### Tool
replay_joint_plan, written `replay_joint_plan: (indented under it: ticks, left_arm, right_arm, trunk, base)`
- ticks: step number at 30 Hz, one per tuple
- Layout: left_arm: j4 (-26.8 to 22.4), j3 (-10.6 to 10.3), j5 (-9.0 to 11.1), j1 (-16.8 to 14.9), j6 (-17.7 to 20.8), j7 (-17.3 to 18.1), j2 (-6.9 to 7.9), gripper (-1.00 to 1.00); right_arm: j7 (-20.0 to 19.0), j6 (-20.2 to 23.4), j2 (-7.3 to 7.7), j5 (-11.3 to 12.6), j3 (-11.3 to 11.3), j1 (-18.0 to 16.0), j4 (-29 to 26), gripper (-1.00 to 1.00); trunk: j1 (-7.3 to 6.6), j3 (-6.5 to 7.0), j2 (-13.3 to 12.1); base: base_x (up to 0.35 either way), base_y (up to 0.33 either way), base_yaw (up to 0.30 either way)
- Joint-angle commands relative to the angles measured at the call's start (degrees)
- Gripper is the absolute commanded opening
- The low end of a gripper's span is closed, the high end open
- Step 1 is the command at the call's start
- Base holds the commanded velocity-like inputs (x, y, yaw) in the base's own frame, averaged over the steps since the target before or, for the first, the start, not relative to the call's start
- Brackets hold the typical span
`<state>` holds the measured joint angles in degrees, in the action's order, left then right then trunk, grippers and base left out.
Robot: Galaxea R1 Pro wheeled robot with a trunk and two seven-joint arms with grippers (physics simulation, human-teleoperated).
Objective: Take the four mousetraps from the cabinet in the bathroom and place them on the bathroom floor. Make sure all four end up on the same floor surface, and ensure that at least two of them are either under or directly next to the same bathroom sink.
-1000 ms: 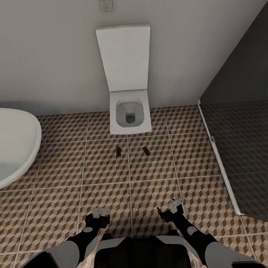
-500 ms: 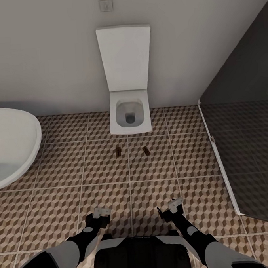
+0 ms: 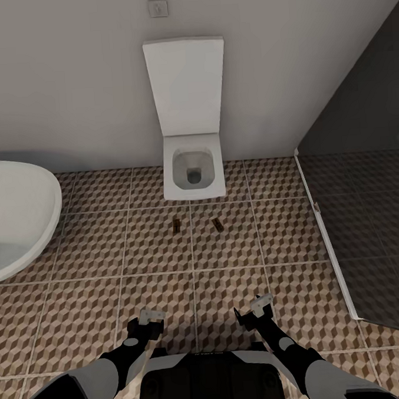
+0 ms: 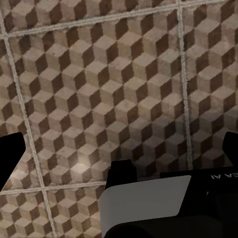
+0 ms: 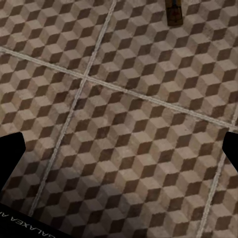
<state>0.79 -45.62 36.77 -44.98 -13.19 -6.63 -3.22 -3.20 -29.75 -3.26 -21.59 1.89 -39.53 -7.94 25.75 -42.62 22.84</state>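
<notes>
Two mousetraps lie on the cube-patterned bathroom floor [image 3: 155, 249] just in front of the toilet: a left mousetrap [image 3: 176, 226] and a right mousetrap [image 3: 217, 224], small brown boards about a hand's width apart. One mousetrap [image 5: 173, 11] sits at the edge of the right wrist view. My left gripper [image 3: 150, 316] and right gripper [image 3: 259, 305] hang low over the tiles, well short of the traps. Both are open and hold nothing. In each wrist view the dark fingertips [image 4: 10, 158] [image 5: 10, 153] stand wide apart over bare tile.
A white toilet [image 3: 191, 164] with its lid raised stands against the back wall. The oval white bathtub [image 3: 17, 216] bulges in from the left. A dark glass shower screen [image 3: 354, 213] with a white sill closes off the right side.
</notes>
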Motion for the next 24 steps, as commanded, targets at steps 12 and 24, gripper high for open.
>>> replay_joint_plan:
  ticks: [12, 24]
  left_arm:
    - [0.09, -0.50, 0.23, -0.02, -0.09, -0.26, -0.08, 1.00]
    - [0.09, -0.49, 0.23, -0.02, -0.02, -0.39, -0.12, 1.00]
  right_arm:
    - [-0.37, -0.22, -0.07, 0.06, 0.18, -0.02, 0.03, 1.00]
    - [-0.34, -0.22, -0.08, 0.06, 0.20, 0.34, 0.03, 1.00]
  trunk:
    - [0.03, -0.06, 0.08]
    - [0.03, -0.06, 0.08]
  base:
    - [0.000, 0.000, 0.000]
    - [0.000, 0.000, 0.000]
